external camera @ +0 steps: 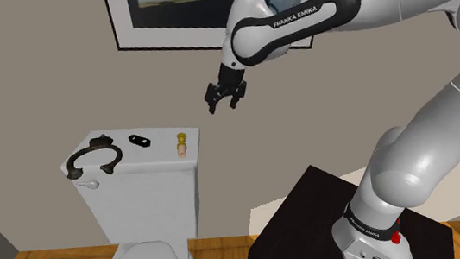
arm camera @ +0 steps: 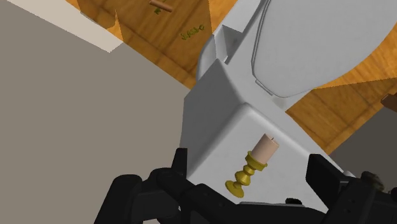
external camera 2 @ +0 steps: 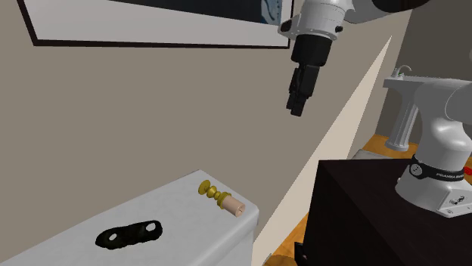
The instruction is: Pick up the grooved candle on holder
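Well below the claw [external camera: 223, 108], candle [external camera: 181, 144] lying on toilet tank [external camera: 143, 189]

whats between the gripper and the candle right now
Nothing: the shoulder view shows just open air between the gripper and the candle on the tank lid.

The arm [external camera: 413, 159] is built of smooth, rounded white shells joined by dark, nearly black joints. A black band [external camera: 308, 14] on one upper segment carries the white lettering FRANKA EMIKA. At the foot, a black collar [external camera: 369, 226] with small white lettering rings the white base, and a red mark [external camera: 396, 237] sits on it. The claw [external camera: 224, 106] is all black and blocky, with two short fingers.
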`<act>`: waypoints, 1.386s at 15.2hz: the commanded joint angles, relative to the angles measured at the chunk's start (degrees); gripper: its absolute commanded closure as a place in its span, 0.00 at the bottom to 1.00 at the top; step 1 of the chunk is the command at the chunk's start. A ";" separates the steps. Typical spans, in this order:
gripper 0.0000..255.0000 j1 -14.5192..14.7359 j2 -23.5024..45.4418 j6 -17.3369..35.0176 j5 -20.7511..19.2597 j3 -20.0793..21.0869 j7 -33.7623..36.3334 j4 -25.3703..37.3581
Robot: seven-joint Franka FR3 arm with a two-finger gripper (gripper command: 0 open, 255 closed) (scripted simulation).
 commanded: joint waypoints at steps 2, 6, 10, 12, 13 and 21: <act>0.00 0.19 6.08 4.11 -0.46 0.85 0.98 2.17; 0.00 0.56 14.73 8.45 -1.72 1.82 2.77 6.60; 0.00 1.17 23.52 11.69 -3.52 2.34 4.80 12.23; 0.00 1.62 27.95 12.86 -4.52 2.39 5.83 15.50; 0.00 1.90 30.18 13.34 -5.01 2.36 6.34 17.25; 0.00 3.46 41.97 16.38 -7.18 1.78 8.43 26.00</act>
